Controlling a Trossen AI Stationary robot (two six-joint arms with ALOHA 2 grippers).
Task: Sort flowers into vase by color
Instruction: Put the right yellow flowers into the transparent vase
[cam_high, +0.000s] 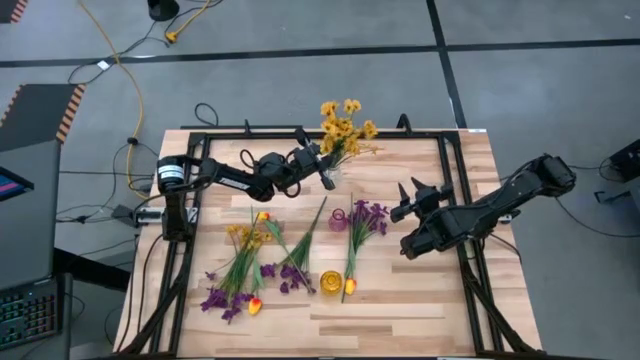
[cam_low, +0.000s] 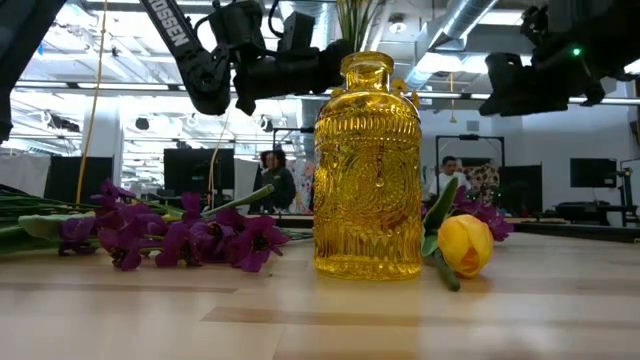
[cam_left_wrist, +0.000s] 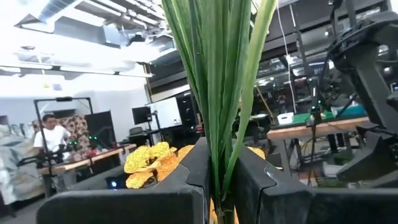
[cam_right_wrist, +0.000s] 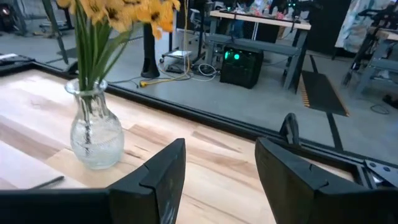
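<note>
A bunch of small yellow clustered blooms (cam_high: 342, 128) is seen standing in a clear glass vase (cam_right_wrist: 94, 134) near the far edge of the wooden table (cam_high: 400, 310). The green stems (cam_left_wrist: 214, 93) of another bunch are clamped between the fingers of the left gripper (cam_high: 322, 168), which is held just above that clear vase.

The right gripper (cam_high: 412, 196) is held over the table well to the right of the clear vase, its two fingers (cam_right_wrist: 163, 171) spread apart with nothing between them.

Nearer the front edge than the clear vase, a yellow glass vase (cam_low: 368, 170) is set upright, with a small purple vase (cam_high: 339, 220) between it and the clear vase. Purple blossoms (cam_low: 190, 238) are laid flat on the wood to the left of the yellow vase, and a yellow-orange tulip (cam_low: 465, 244) is laid just to its right, its stem just clear of the glass base. Another stem of purple blossoms (cam_high: 368, 213) is laid just right of the purple vase. More loose flowers (cam_high: 240, 270) are scattered well to the left of the yellow vase.
</note>
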